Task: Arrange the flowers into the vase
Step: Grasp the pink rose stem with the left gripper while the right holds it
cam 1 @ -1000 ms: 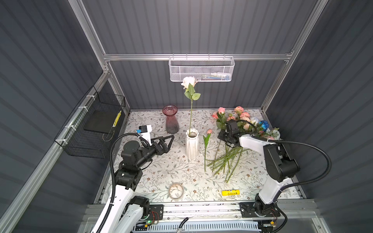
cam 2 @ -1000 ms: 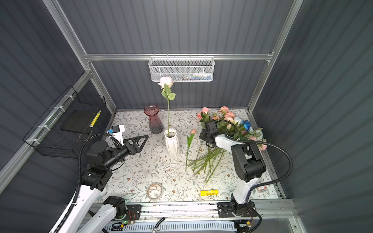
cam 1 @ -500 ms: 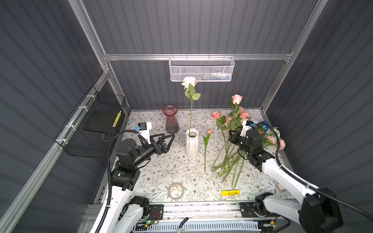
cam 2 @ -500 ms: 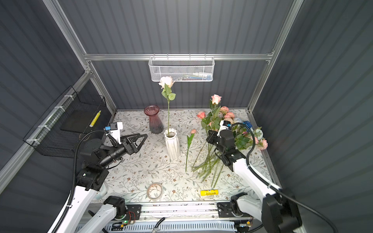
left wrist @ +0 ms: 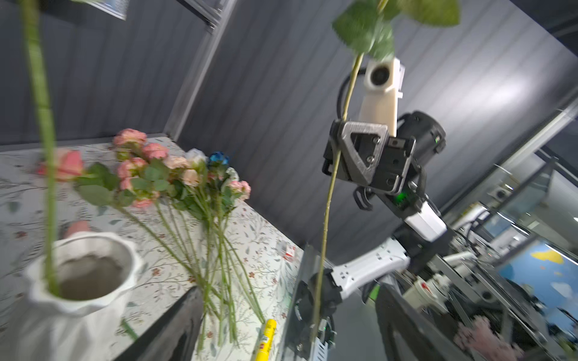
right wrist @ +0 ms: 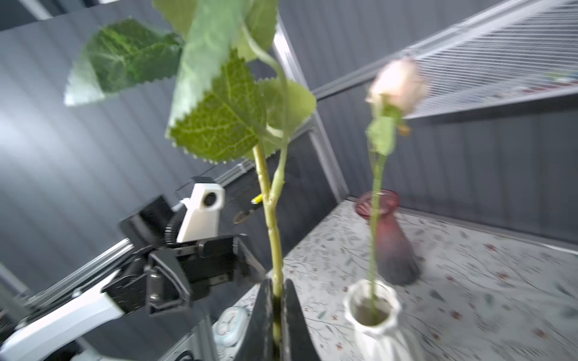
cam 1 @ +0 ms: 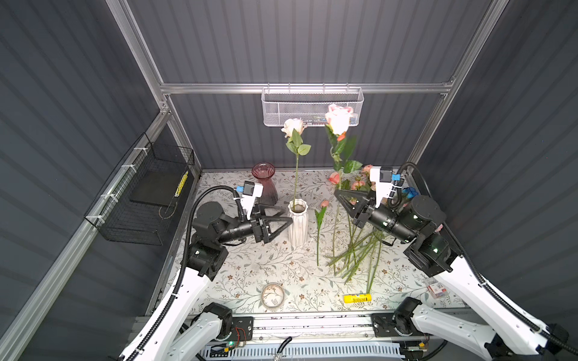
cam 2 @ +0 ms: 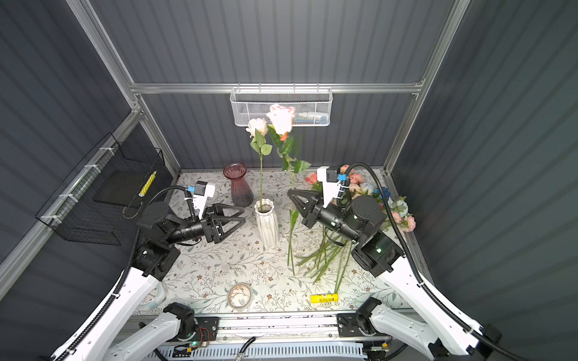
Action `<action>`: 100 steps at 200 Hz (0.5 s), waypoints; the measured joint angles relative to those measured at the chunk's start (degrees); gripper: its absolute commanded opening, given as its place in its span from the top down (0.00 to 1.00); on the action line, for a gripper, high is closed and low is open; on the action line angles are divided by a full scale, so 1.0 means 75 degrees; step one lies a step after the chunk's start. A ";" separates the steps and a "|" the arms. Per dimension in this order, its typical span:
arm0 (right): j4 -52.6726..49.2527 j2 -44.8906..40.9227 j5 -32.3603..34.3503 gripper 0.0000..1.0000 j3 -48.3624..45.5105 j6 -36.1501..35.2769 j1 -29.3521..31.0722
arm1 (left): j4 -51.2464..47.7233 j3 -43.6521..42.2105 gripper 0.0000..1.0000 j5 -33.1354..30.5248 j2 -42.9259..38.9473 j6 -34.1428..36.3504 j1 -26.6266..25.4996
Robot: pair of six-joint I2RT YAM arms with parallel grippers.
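**Top views:** right claw [cam 1: 338,194] pinched on held rose [cam 1: 338,118] mid-stem, upright, right of white vase [cam 1: 297,223]. Left claw [cam 1: 283,218] spread, empty, just left of vase. Flower pile [cam 1: 359,250] on surface [cam 1: 250,275], right of vase.

**Left wrist:** long stem [left wrist: 327,200] hangs below grip. Risk: stem foot strikes vase rim and tips vase unless raised first.

**Right wrist:** cream rose [right wrist: 397,84] already in vase; leaves may snag. Open room above vase mouth, tight on left beside left claw.

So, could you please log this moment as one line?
right gripper: shut on pink rose stem, upright | left gripper: open beside white vase | vase: one cream rose | other flowers: on table
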 measured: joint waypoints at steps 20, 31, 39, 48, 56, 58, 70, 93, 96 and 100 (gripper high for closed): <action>-0.0122 0.0659 -0.0431 1.00 0.0708 -0.0207 0.0475 | -0.0070 0.0280 0.23 0.0047 0.0178 0.0353 -0.0597; -0.0181 0.1003 -0.0580 1.00 0.0976 -0.0286 0.0667 | -0.0085 0.0341 0.27 0.0052 0.0236 0.0484 -0.0816; -0.0216 0.1314 -0.0691 1.00 0.1163 -0.0341 0.0836 | -0.0085 0.0353 0.29 0.0073 0.0268 0.0589 -0.0938; -0.0271 0.1559 -0.0758 1.00 0.1271 -0.0393 0.0979 | -0.0087 0.0353 0.31 0.0082 0.0300 0.0664 -0.1017; -0.0312 0.1719 -0.0813 1.00 0.1317 -0.0417 0.1078 | -0.0076 0.0353 0.34 0.0090 0.0335 0.0694 -0.1070; -0.0321 0.1763 -0.0822 1.00 0.1323 -0.0420 0.1107 | -0.0070 0.0353 0.35 0.0096 0.0344 0.0711 -0.1081; -0.0356 0.1944 -0.0880 1.00 0.1338 -0.0446 0.1215 | -0.0047 0.0353 0.43 0.0102 0.0388 0.0737 -0.1134; -0.0347 0.2095 -0.0901 1.00 0.1341 -0.0446 0.1300 | 0.0000 0.0353 0.60 0.0093 0.0472 0.0880 -0.1183; -0.0341 0.2101 -0.0903 1.00 0.1341 -0.0443 0.1300 | 0.0003 0.0353 0.63 0.0096 0.0475 0.0851 -0.1192; -0.0335 0.2107 -0.0903 1.00 0.1346 -0.0443 0.1303 | 0.0006 0.0353 0.67 0.0085 0.0490 0.0915 -0.1204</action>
